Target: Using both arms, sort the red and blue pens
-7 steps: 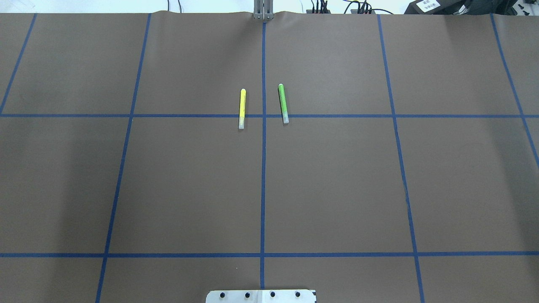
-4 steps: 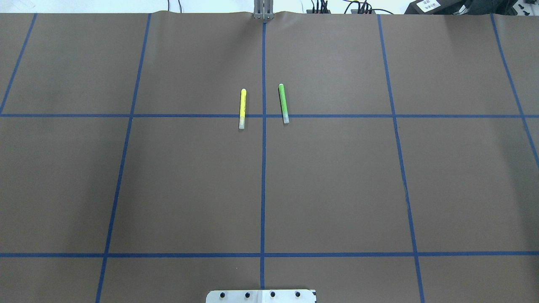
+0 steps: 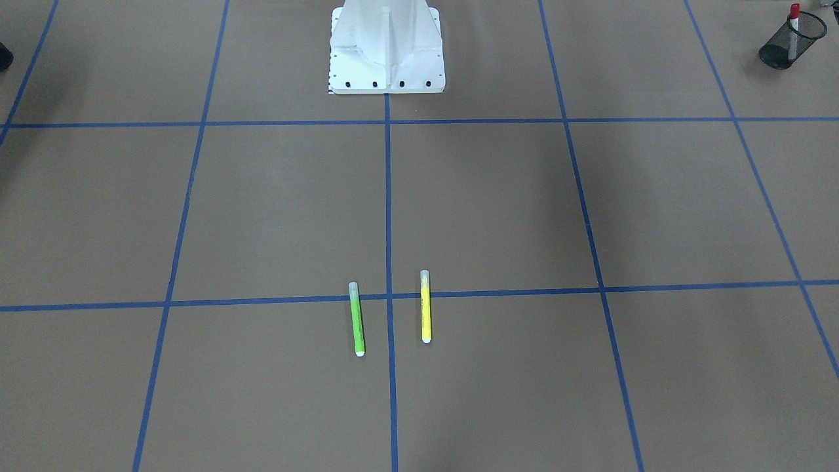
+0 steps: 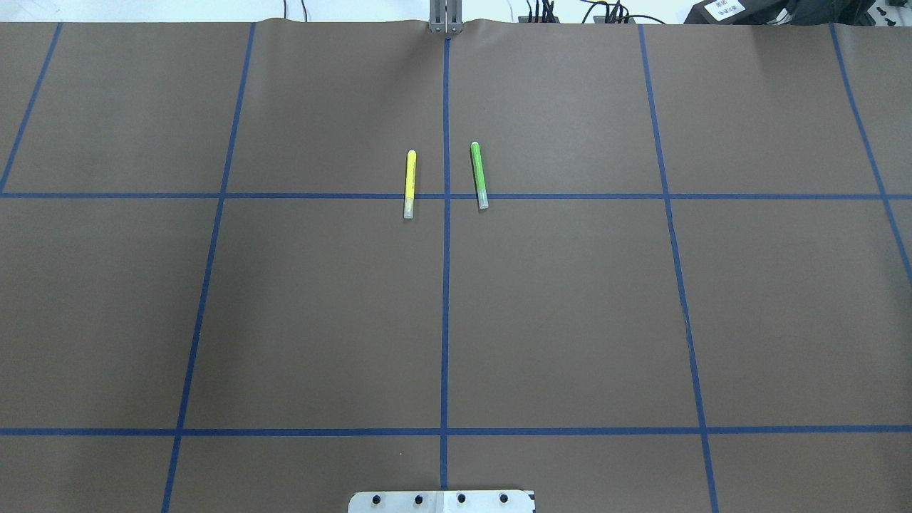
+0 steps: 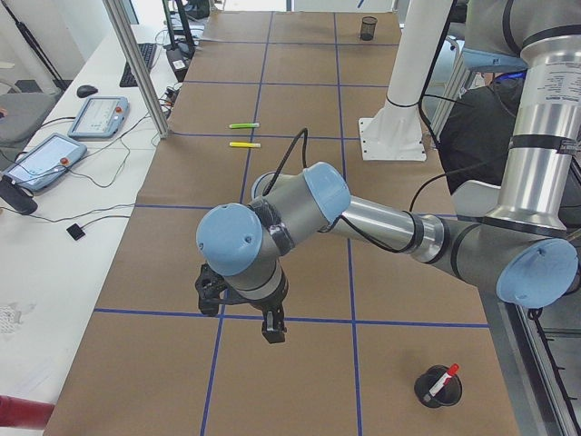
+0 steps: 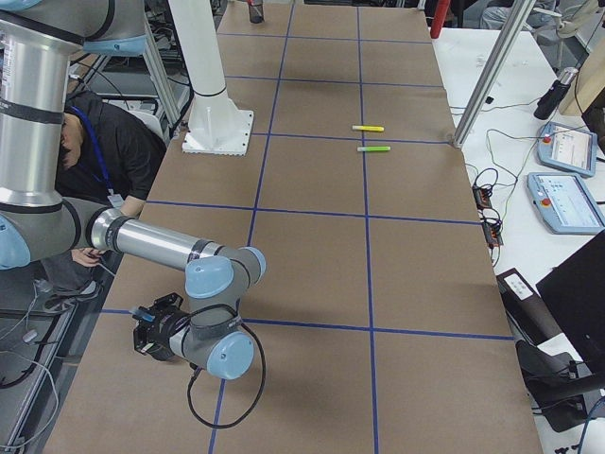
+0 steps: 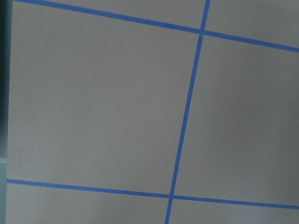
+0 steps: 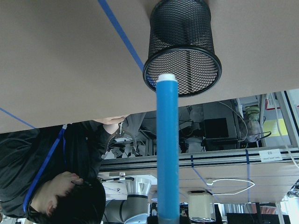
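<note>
The red pen (image 3: 794,26) stands in a black mesh cup (image 3: 786,42) at the table's corner on my left side, also seen in the exterior left view as the red pen (image 5: 443,381). My left gripper (image 5: 270,332) hangs above the table a little away from that cup; it is open. In the right wrist view the blue pen (image 8: 167,149) sticks out from my gripper, its white end just before the rim of a second black mesh cup (image 8: 182,51). My right gripper (image 6: 153,327) is shut on the blue pen near the table's robot-side edge.
A green pen (image 4: 479,175) and a yellow pen (image 4: 410,184) lie side by side on either side of the centre blue line. The white pedestal base (image 3: 387,49) stands at the robot's side. A person (image 6: 104,151) crouches beside the table behind the right arm.
</note>
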Controlling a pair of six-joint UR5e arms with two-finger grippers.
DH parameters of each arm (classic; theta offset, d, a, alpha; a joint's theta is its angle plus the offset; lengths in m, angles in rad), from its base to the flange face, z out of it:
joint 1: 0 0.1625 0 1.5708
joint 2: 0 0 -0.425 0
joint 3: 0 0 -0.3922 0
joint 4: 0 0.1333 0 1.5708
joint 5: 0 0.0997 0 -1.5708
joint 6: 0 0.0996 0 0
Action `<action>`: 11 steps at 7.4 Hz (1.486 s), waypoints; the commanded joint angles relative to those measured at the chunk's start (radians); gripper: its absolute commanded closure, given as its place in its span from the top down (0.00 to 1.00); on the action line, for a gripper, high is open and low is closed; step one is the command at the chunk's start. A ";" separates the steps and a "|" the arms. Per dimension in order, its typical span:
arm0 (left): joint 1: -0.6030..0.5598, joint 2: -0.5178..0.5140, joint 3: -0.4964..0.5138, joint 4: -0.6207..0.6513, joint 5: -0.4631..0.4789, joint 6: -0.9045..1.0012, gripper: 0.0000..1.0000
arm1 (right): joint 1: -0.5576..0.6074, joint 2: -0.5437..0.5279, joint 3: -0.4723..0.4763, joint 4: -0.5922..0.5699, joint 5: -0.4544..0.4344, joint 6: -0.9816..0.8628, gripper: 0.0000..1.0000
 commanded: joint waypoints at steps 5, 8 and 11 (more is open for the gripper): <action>0.007 0.003 -0.049 -0.009 -0.001 -0.001 1.00 | -0.001 0.005 -0.200 0.008 0.078 0.002 0.00; 0.007 0.006 -0.061 -0.004 0.002 -0.001 1.00 | -0.001 -0.001 -0.215 0.005 0.096 -0.001 0.00; 0.007 0.007 -0.063 -0.003 0.002 -0.001 1.00 | -0.001 -0.001 -0.261 0.005 0.128 -0.001 0.00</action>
